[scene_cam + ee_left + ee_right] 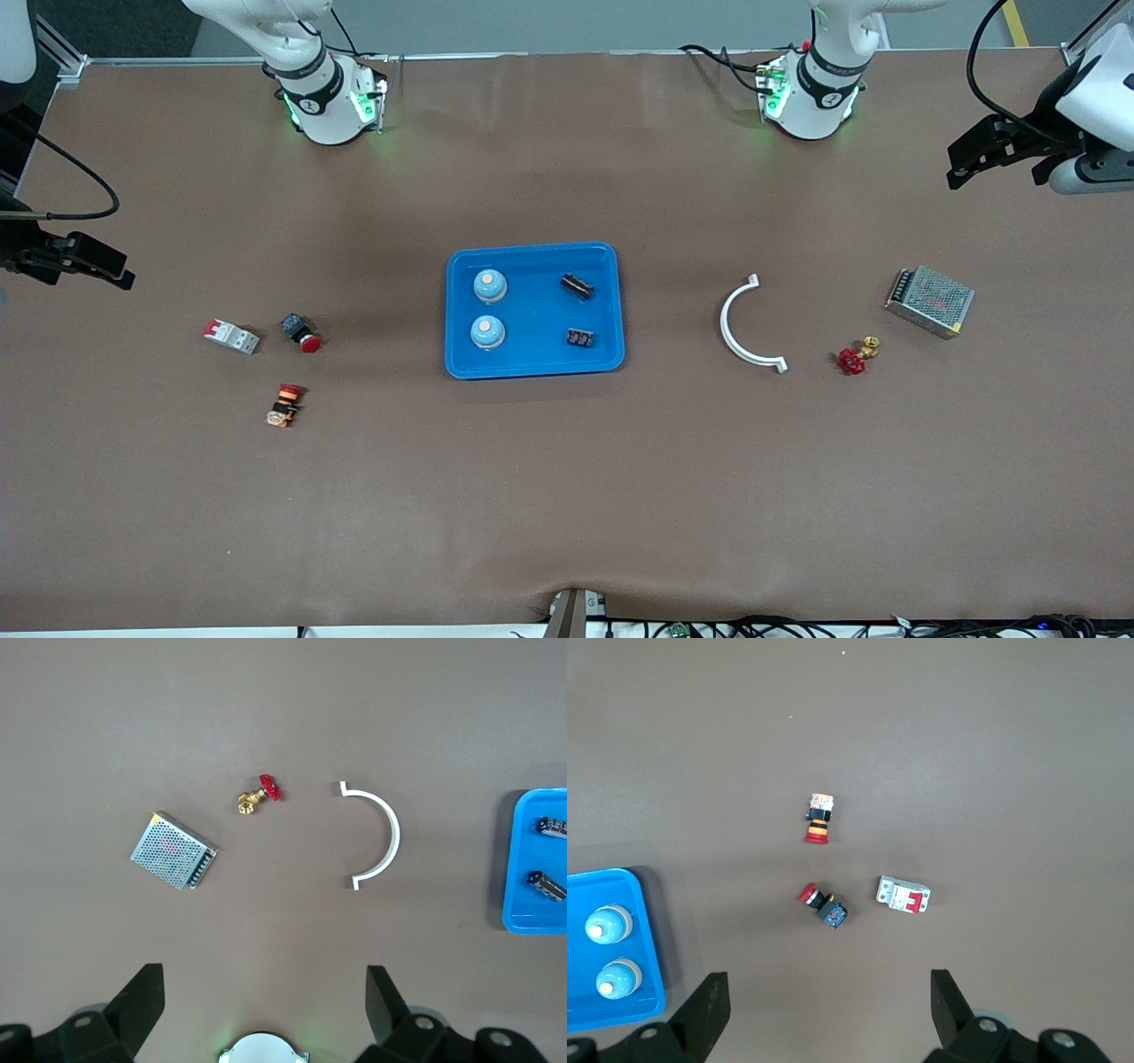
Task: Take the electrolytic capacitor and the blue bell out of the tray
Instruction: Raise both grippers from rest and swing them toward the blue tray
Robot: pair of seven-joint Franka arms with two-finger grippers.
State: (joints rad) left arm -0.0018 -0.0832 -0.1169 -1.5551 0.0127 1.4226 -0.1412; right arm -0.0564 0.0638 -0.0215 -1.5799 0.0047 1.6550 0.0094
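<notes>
We see both black cylindrical capacitors [578,286] and both pale-blue domed bells [489,285] inside the blue plastic tray [534,367] at mid-table, bare mat all around. The capacitor farther from the front camera lies on its side, aslant. Left gripper [266,1005] and right gripper [830,1005] wait high above their table ends, fingers spread, grasping nothing.

In the left wrist view, the blue tray [536,861] is running off the picture's edge, showing only the strip holding two capacitors [549,855]. The right wrist view is likewise cropping the tray beside the two bells [611,952].
</notes>
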